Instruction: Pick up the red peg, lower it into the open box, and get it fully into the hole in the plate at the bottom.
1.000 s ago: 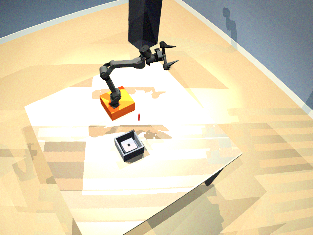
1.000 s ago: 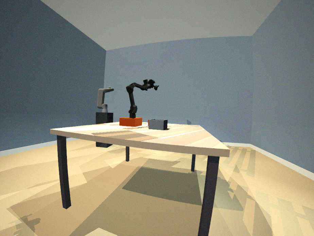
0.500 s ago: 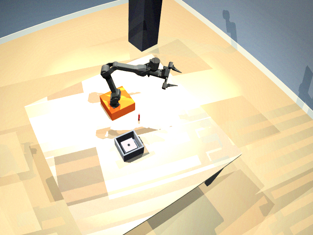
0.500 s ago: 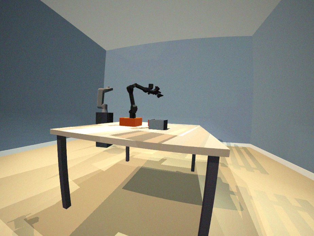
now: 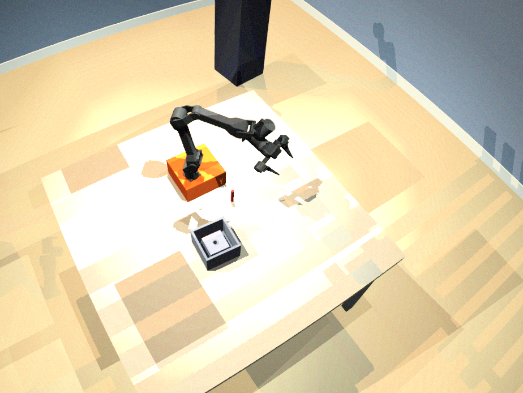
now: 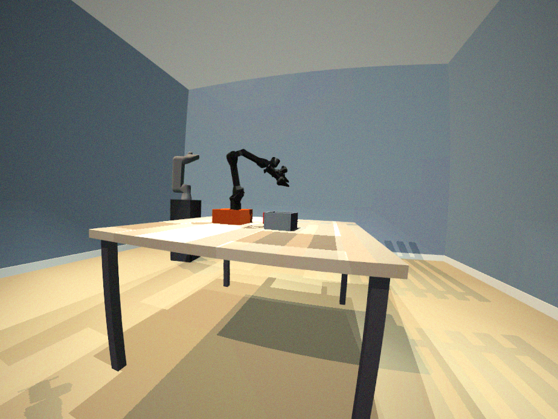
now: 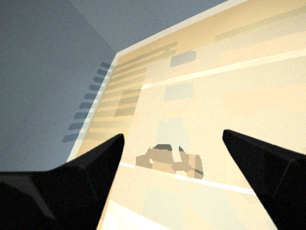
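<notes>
The red peg [image 5: 232,195] stands upright on the table, between the orange base and the box; in the exterior view only a sliver of it shows at the box's left edge. The open grey box [image 5: 223,257] [image 6: 278,221] stands on the table. The pale plate [image 5: 207,245] lies at its bottom, with a dark hole [image 5: 215,242] at its middle. My gripper [image 5: 285,165] [image 7: 172,135] is wide open and empty, high above the table and off to the right of the peg in the top view. The peg and box are not in the wrist view.
The arm stands on an orange base block [image 5: 205,191] [image 6: 229,216] on the table [image 5: 274,338] [image 6: 180,246]. A dark pillar [image 5: 239,42] [image 6: 185,209] stands on the floor behind the table, with a grey arm [image 6: 178,173] on top in the exterior view.
</notes>
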Robot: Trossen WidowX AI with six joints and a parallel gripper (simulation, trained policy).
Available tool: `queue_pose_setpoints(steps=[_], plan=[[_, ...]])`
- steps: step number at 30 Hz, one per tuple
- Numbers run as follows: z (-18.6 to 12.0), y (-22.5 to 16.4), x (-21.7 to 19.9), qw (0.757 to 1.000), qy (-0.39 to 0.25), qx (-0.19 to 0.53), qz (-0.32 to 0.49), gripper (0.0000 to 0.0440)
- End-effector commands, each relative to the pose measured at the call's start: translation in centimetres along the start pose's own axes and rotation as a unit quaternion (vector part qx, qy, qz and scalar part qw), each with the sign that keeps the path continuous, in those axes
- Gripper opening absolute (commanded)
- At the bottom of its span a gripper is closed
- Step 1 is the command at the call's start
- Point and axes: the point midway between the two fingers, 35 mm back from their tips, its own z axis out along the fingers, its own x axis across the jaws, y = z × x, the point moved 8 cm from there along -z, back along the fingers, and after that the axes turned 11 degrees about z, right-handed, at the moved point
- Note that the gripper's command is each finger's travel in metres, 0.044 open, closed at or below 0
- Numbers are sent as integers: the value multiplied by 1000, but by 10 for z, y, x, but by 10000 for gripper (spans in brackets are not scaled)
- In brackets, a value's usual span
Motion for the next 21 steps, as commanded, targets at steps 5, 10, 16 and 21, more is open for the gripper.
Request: queue_pose_setpoints(steps=[5, 10, 16, 21], plan=[[12, -19, -45, 990, -121, 66, 20, 440], [13, -30, -71, 974, -196, 103, 42, 440], [10, -43, -99, 945, -285, 139, 74, 440], [5, -54, -119, 914, -356, 161, 105, 440]])
